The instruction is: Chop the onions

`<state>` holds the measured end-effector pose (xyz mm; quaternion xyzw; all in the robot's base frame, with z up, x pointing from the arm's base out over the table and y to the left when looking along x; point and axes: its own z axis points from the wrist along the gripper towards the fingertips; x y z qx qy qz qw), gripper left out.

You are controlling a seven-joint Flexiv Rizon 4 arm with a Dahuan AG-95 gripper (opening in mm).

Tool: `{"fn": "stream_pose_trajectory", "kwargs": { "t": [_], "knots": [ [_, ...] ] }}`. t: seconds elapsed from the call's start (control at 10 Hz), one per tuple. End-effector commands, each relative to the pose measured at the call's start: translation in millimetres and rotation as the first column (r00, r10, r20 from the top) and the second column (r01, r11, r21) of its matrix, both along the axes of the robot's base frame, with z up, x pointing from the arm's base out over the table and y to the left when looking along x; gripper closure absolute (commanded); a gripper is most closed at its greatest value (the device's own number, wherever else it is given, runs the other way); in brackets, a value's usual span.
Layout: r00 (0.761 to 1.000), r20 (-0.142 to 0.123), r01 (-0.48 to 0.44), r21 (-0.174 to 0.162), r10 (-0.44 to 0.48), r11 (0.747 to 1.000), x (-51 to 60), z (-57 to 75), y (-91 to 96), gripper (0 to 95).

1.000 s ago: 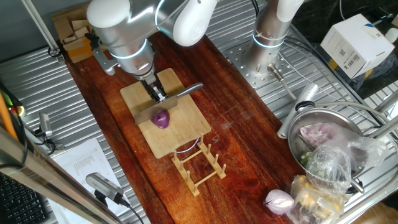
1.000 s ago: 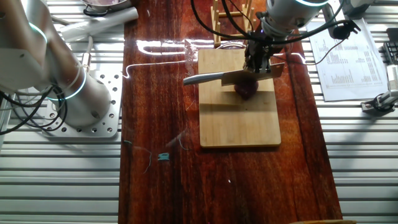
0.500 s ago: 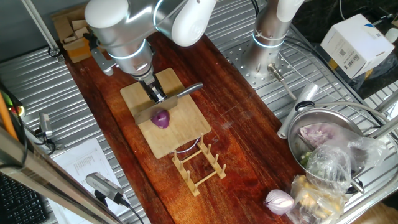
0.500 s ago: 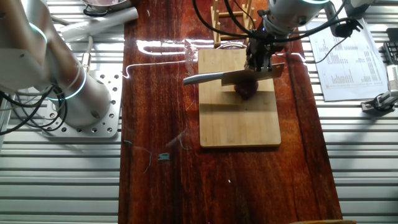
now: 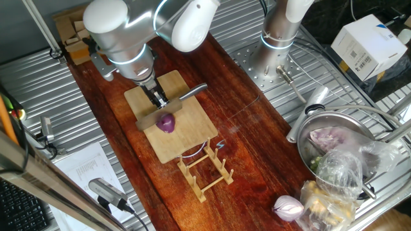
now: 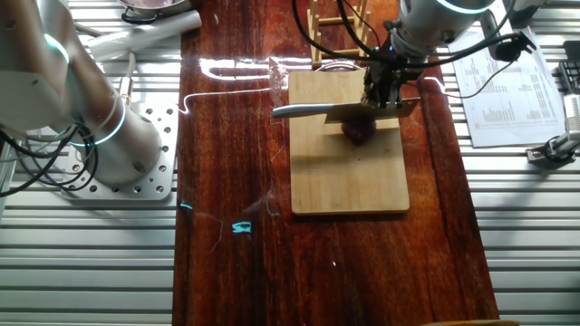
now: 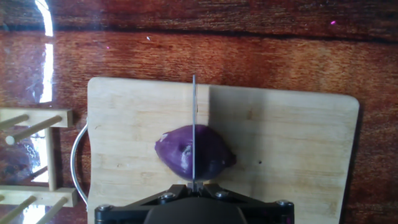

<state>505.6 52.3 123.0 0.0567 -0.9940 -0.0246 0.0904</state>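
A small dark purple onion (image 5: 166, 122) lies on the bamboo cutting board (image 5: 186, 138). It also shows in the other fixed view (image 6: 360, 131) and in the hand view (image 7: 214, 154). My gripper (image 5: 158, 100) is shut on a knife (image 5: 186, 95) and holds it across the board just above the onion. In the hand view the blade's thin edge (image 7: 194, 124) runs straight over the middle of the onion, from my gripper (image 7: 194, 185) at the bottom. In the other fixed view my gripper (image 6: 384, 91) holds the knife (image 6: 313, 110) with its tip to the right.
A wooden rack (image 5: 204, 170) stands at the board's near end. A metal bowl of vegetables (image 5: 334, 144), a bag and a pale onion (image 5: 288, 206) sit at the right. A second arm's base (image 5: 276, 45) and a white box (image 5: 366, 45) stand behind.
The arm and the knife have barely moved. The onion has not moved.
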Motion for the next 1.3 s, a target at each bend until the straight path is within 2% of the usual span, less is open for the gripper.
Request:
{"fn": "stream_pose_trajectory", "kwargs": {
  "t": [0.1, 0.4, 0.7, 1.0, 1.3],
  "knots": [
    [1.0, -0.003, 0.008, -0.005, -0.008, 1.0, 2.1, -10.5, 3.1, 95.0],
    [1.0, 0.003, 0.001, -0.007, -0.001, 1.0, 1.2, -14.8, 4.1, 95.0],
    [1.0, 0.012, -0.001, 0.0, 0.001, 1.0, -5.0, -19.2, 1.3, 95.0],
    [1.0, 0.016, 0.002, 0.0, -0.002, 1.0, -4.7, -20.0, 1.2, 95.0],
    [1.0, 0.022, 0.007, -0.002, -0.007, 1.0, -5.9, -27.7, 2.0, 95.0]
  ]
}}
